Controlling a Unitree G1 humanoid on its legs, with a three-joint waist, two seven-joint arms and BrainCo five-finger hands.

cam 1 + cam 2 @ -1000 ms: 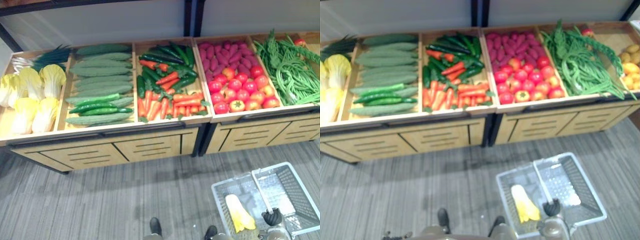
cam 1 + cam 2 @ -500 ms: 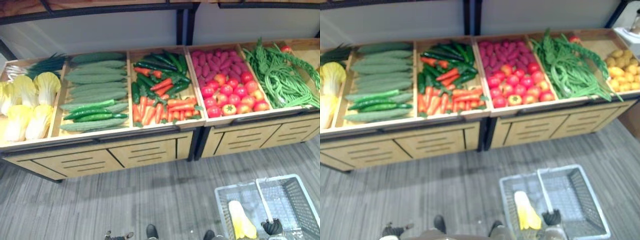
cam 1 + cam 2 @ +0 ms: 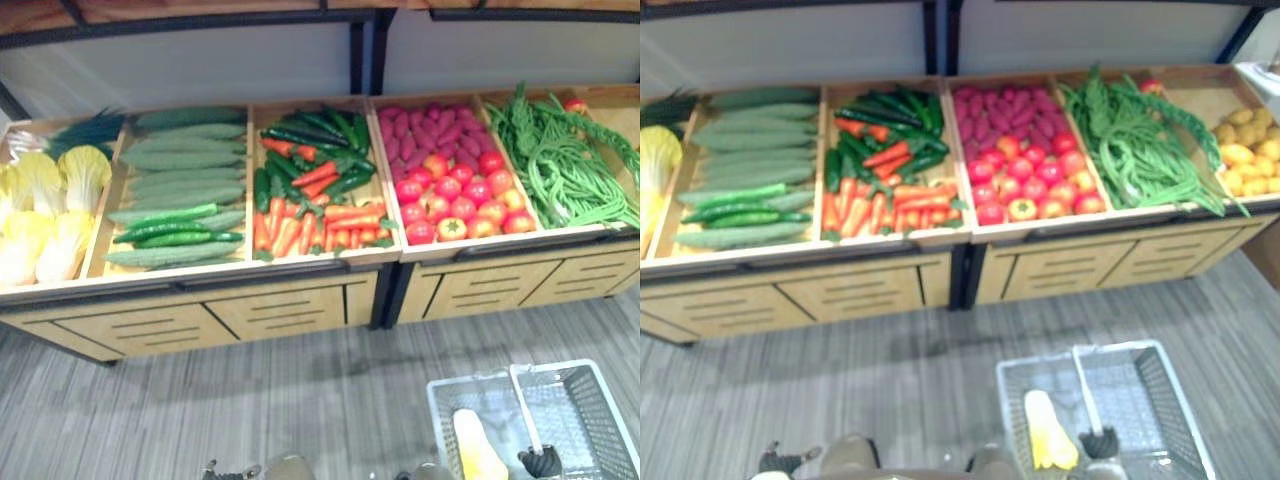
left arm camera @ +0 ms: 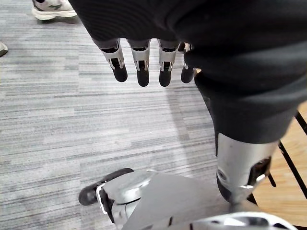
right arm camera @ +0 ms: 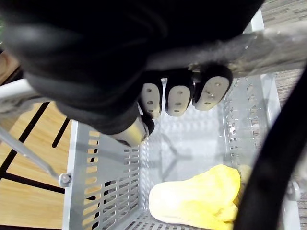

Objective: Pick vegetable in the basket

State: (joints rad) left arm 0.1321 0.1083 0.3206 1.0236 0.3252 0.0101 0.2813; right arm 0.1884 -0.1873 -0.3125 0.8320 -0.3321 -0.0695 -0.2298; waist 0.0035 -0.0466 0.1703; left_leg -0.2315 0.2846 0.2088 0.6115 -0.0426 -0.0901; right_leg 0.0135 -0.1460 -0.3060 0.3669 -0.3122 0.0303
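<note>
The right robot hand (image 5: 175,98) is gripping the handle (image 5: 268,40) of the single basket (image 5: 100,163); one yellow cabbage (image 5: 201,199) is lying inside that basket; the left robot hand (image 4: 139,62) is hanging open, empty.

Wooden display stand (image 3: 200,285), split into compartments, slotted drawer fronts (image 3: 275,310) below; stands on grey striped carpet floor (image 3: 250,400). Behind, pale wall panels (image 3: 200,70) parted by a black post (image 3: 356,55). White shoe (image 4: 50,8) on the floor.
</note>
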